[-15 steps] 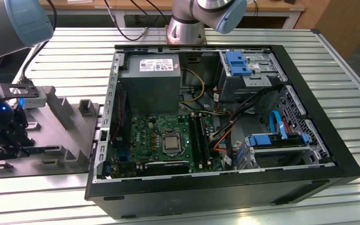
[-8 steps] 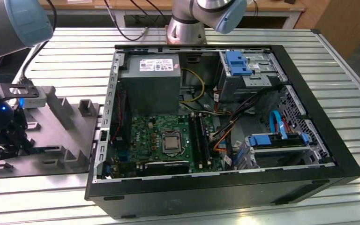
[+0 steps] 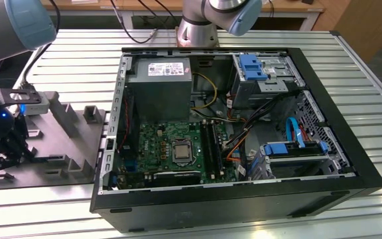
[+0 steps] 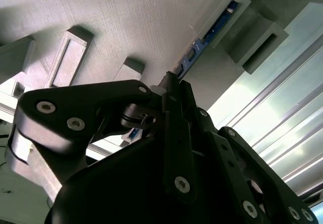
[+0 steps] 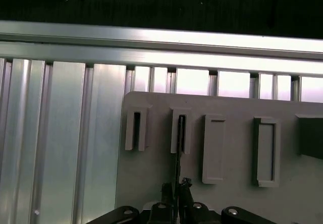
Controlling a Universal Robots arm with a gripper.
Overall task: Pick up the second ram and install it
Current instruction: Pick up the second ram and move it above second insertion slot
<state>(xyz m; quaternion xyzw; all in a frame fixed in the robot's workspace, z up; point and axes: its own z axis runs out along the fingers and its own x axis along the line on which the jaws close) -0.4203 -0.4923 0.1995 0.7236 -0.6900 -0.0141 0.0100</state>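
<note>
Green-blue strip, the second ram (image 4: 204, 38), stands on edge in a slotted upright block (image 5: 173, 133) of the grey tray (image 3: 71, 144). We read the slot as there to keep the board upright, so its long top edge can be reached from above. The gripper (image 5: 175, 187) sits right on that edge. In both wrist views its fingers bracket the strip face to face and look closed on it with no gap visible, so we call it gripped. Ram is not lifted out: in the second wrist view its far end sits in the block's slot. Tray lies on the slatted aluminium table (image 3: 78, 55) at the exterior view's left, just beside the open PC case (image 3: 324, 164). Motherboard (image 3: 171, 144) lies flat inside the case, well apart from the gripper, toward the exterior view's right.
</note>
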